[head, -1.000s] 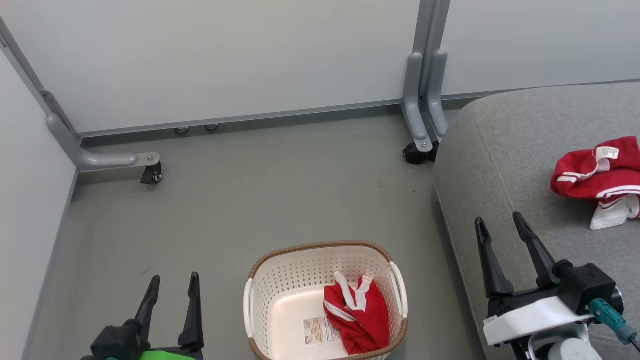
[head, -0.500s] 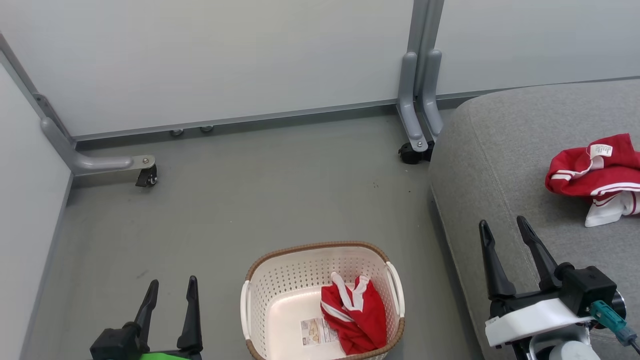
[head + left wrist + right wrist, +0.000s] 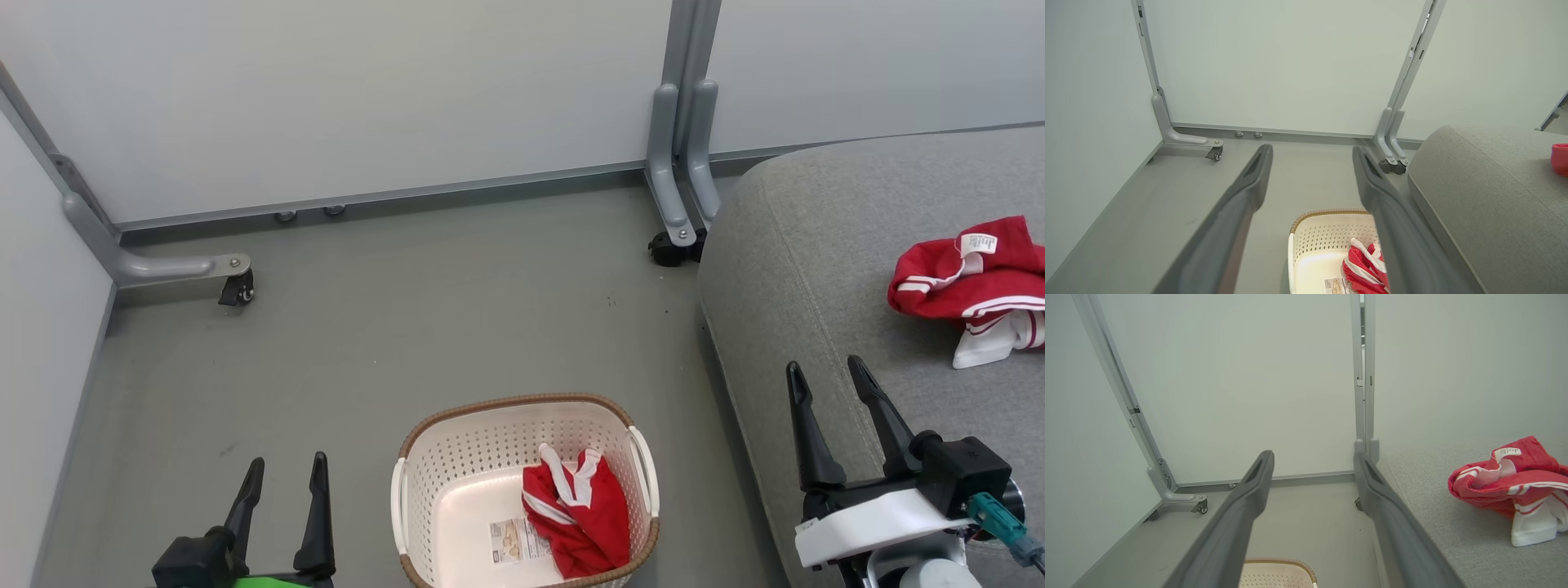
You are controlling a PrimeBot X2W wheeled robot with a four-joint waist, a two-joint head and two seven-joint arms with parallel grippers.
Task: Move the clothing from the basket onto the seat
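the basket (image 3: 482, 445) stands on the floor (image 3: 408, 327) at 6 o'clock in the head view. one red garment (image 3: 584, 523) with white stripes lies inside it, on its 4 o'clock side, touching a paper sticker (image 3: 510, 541) whose print is too small to read. the second red garment (image 3: 963, 278) lies on the grey seat (image 3: 816, 245) at 3 o'clock; its white label (image 3: 978, 243) shows only tiny unreadable lines. the left fingers (image 3: 317, 514) and the right fingers (image 3: 807, 433) are spread apart and hold nothing.

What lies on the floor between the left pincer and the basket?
Nothing lies there: the head view shows bare grey floor between the left pincer and the basket.
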